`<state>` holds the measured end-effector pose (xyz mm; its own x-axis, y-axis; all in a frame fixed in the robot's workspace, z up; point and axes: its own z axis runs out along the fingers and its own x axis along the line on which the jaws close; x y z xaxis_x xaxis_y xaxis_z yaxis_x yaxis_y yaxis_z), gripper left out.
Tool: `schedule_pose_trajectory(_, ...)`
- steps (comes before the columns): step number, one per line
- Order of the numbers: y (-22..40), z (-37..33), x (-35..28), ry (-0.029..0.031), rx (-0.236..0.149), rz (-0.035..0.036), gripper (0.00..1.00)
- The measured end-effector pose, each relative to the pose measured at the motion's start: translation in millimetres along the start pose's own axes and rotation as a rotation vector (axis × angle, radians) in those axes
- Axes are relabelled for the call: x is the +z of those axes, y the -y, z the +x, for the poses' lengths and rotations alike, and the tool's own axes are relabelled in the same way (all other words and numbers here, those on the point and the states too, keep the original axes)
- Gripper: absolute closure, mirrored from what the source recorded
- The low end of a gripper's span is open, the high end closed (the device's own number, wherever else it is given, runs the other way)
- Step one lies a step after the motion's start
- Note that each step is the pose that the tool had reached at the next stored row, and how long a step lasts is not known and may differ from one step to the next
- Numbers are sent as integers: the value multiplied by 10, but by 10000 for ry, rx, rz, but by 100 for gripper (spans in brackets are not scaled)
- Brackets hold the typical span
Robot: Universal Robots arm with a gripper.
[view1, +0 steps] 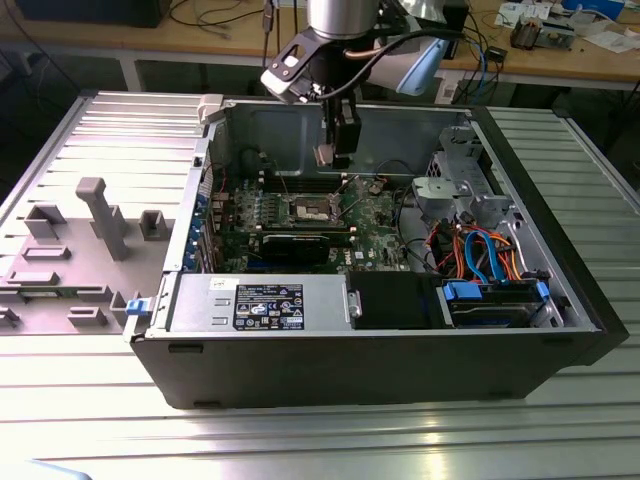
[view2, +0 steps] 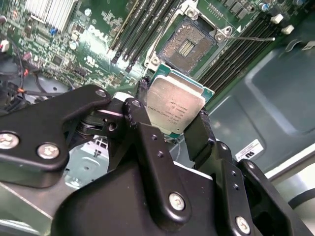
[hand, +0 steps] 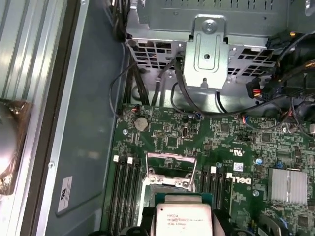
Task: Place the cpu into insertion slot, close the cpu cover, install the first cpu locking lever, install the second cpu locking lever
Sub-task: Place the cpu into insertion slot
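While the open computer case lies on the ribbed metal table, its green circuit board faces up inside. Above the board hangs the gripper, its black fingers clamped on opposite edges of the cpu, whose silvery face shows in both wrist views. Held clear of the board, the cpu is near the insertion slot, which lies uncovered, its tan-grey centre exposed.
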<state>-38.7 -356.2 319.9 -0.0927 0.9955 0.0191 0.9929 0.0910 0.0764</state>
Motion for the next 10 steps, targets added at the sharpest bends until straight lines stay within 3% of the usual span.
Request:
schedule_pose_trajectory(3, 13, 1, 28, 17, 221, 14, 46)
schedule_pose_trajectory(10, 35, 3, 31, 16, 239, 15, 46)
